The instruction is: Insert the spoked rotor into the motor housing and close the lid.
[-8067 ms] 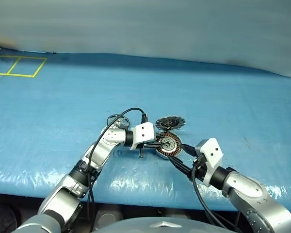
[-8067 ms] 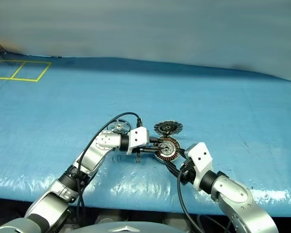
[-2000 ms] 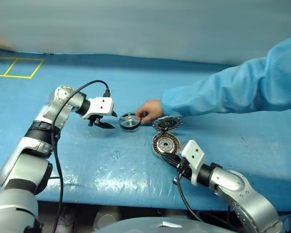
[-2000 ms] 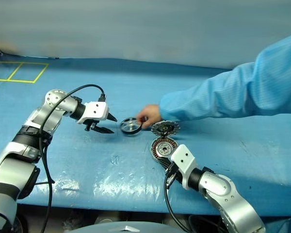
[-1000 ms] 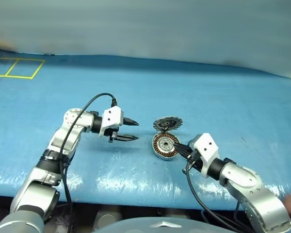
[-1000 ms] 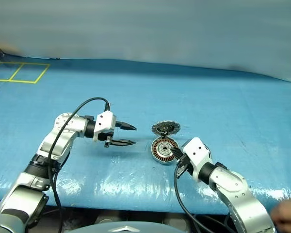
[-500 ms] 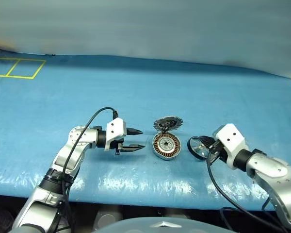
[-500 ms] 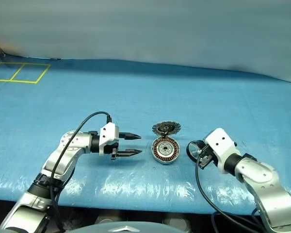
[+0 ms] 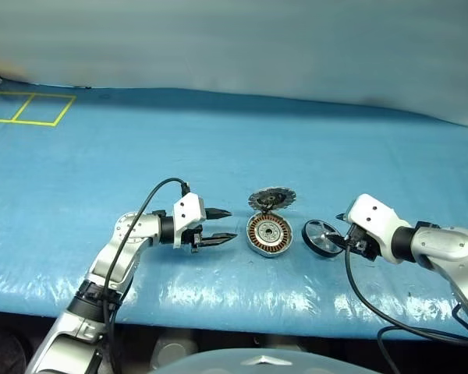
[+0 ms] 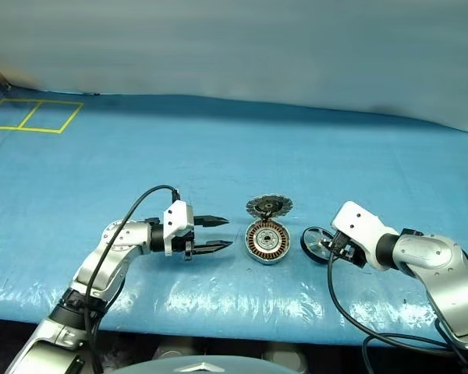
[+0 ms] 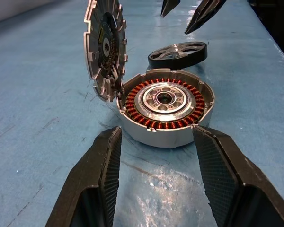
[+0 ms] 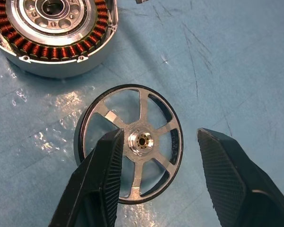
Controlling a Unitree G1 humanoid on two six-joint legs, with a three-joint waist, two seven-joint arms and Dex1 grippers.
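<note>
Beside the motor housing (image 9: pixel 267 234) on the table (image 9: pixel 101 156), the spoked rotor (image 9: pixel 321 236) is now released; both the right gripper (image 12: pixel 158 156) and left gripper (image 9: pixel 222 224) are held open, empty, so insertion is still pending.

No readable text, labels, brands or numbers. A small label on the lid (image 11: pixel 105 45), inner face, is too blurred to read.

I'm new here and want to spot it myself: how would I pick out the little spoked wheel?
On the blue plastic-covered table, find the round silver cup ringed with copper windings near the front edge. Just to its right lies a flat silver wheel with a dark rim. Unlike its neighbours, you see blue table between its spokes.
</note>
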